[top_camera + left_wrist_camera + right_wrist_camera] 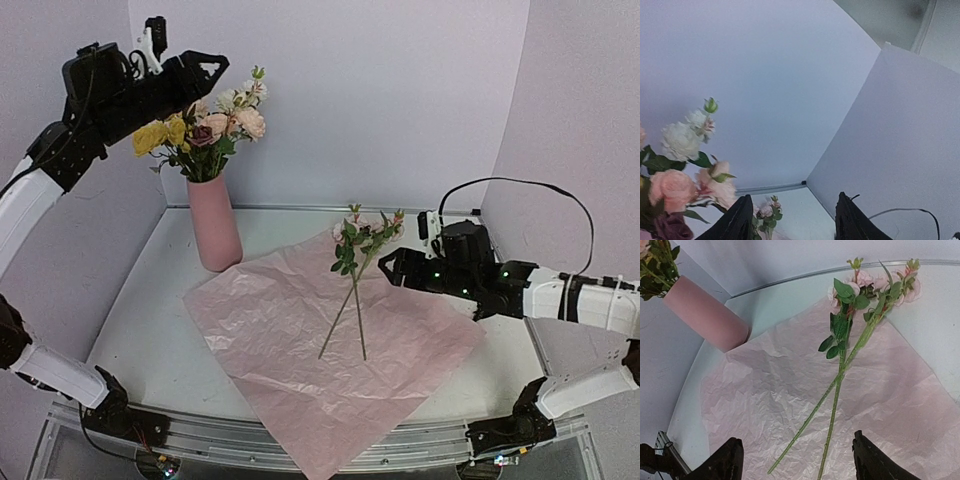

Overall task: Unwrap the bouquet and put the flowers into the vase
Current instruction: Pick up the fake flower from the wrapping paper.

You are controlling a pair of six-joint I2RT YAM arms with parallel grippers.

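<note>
Two arms are being recorded. The left arm is being held high at the far left, above the vase. The left jaws are being kept partly apart with nothing between them, just beside the blooms.

One vase, pink and upright, is being observed at the far left of the counter, just off the far left corner of the paper. One bunch of flowers is being carried in it, with yellow, mauve, pink and cream blooms and green leaves. An exact count of the blooms cannot be told.

One paper sheet, crinkled and pink, is being seen spread flat across the middle of the counter. Its near corner is reaching over the metal rail.

Two loose stems are being noted on the sheet, crossed partway along. Their heads are at its far edge and their cut ends are pointing toward the near side.

The right arm is being held low, coming in from the right. The right jaws are being kept wide apart just to the right of the stems, gripping nothing. Contact cannot be told.

The counter is being seen as white and smooth. It is being enclosed by a plain pale back wall and two plain side walls.
</note>
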